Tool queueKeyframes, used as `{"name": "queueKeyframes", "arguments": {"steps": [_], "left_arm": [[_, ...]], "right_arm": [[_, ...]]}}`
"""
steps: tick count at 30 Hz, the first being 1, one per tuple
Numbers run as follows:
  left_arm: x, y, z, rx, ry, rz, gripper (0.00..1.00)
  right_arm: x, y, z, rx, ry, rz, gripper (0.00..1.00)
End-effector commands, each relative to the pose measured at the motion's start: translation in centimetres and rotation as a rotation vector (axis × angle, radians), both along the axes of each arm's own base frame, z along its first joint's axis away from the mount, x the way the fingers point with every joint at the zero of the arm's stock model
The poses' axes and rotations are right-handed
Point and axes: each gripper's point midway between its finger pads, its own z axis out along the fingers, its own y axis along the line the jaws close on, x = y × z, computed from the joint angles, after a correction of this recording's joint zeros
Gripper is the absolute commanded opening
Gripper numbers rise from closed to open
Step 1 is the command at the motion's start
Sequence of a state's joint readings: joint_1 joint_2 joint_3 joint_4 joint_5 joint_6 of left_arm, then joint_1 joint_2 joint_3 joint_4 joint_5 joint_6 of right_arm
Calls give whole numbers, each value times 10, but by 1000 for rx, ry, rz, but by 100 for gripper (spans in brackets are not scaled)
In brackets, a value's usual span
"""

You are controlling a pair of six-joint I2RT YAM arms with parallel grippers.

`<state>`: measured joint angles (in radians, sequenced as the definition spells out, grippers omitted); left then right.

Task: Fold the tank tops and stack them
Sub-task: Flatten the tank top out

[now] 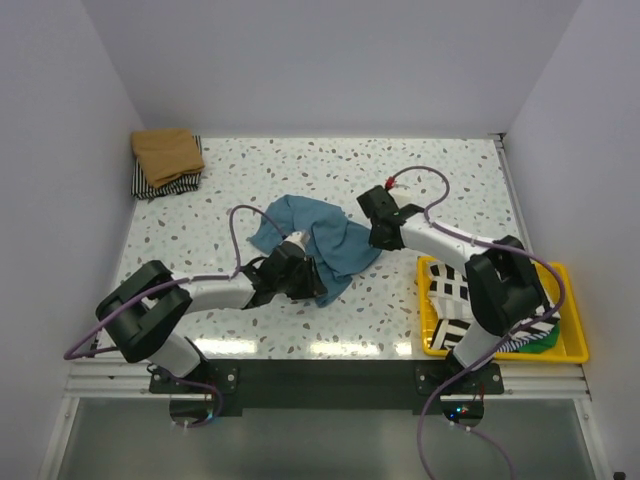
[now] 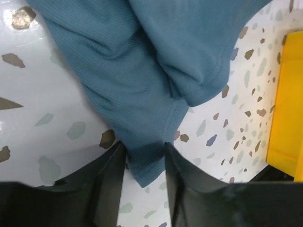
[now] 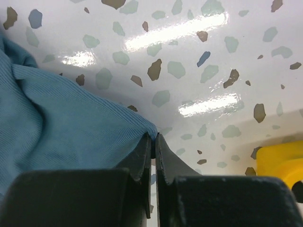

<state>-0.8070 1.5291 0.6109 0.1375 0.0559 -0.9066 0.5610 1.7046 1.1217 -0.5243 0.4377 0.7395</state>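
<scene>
Two end effectors at one teal-blue tank top [image 1: 318, 238] on the tabletop [image 1: 450, 180].
The right end effector [image 3: 154, 138] has its fingers together, pinching the cloth's edge at their tips. The left end effector [image 2: 144, 147] has a hem corner between its parted fingers; whether they already press it I cannot tell. The rest of the cloth lies ahead of it.

- My left arm [image 1: 215, 292] stretches right along the near side; left gripper [image 2: 144, 158] jaws half apart.
- My right arm [image 1: 440, 242] folds leftward; right gripper [image 3: 154, 142] pinched shut.
</scene>
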Motion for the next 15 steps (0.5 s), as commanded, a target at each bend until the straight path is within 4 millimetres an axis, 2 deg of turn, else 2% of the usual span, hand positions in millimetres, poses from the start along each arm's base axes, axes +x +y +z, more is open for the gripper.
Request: {"name": "queueKeyframes", "arguments": {"steps": [1, 2, 4, 5, 6, 8, 9, 11, 12, 13, 15], "left_arm": [[-11, 19, -26, 107, 64, 39, 38], [-10, 17, -23, 103, 57, 34, 28], [1, 21, -17, 129, 18, 51, 19], [9, 20, -7, 125, -2, 59, 7], [17, 29, 5, 124, -14, 86, 3], [31, 40, 28, 121, -56, 114, 0], [47, 53, 54, 95, -113, 155, 0], [64, 74, 91, 95, -172, 217, 0], [70, 83, 121, 93, -252, 241, 0], [73, 89, 140, 95, -291, 257, 0], [77, 99, 199, 84, -396, 282, 0]], "right_arm": [[2, -10, 26, -26, -56, -16, 0], [3, -10, 30, -19, -64, -14, 0], [6, -7, 41, -6, -84, -7, 0], [7, -8, 52, 3, -106, -3, 0], [8, -9, 60, 5, -113, -3, 0], [15, -7, 90, 37, -177, 4, 0], [15, -9, 101, 45, -193, 2, 0], [19, -9, 141, 89, -277, 9, 0], [19, -8, 154, 104, -299, 17, 0], [22, -6, 175, 129, -342, 21, 0], [18, -7, 212, 171, -418, 39, 0]]}}
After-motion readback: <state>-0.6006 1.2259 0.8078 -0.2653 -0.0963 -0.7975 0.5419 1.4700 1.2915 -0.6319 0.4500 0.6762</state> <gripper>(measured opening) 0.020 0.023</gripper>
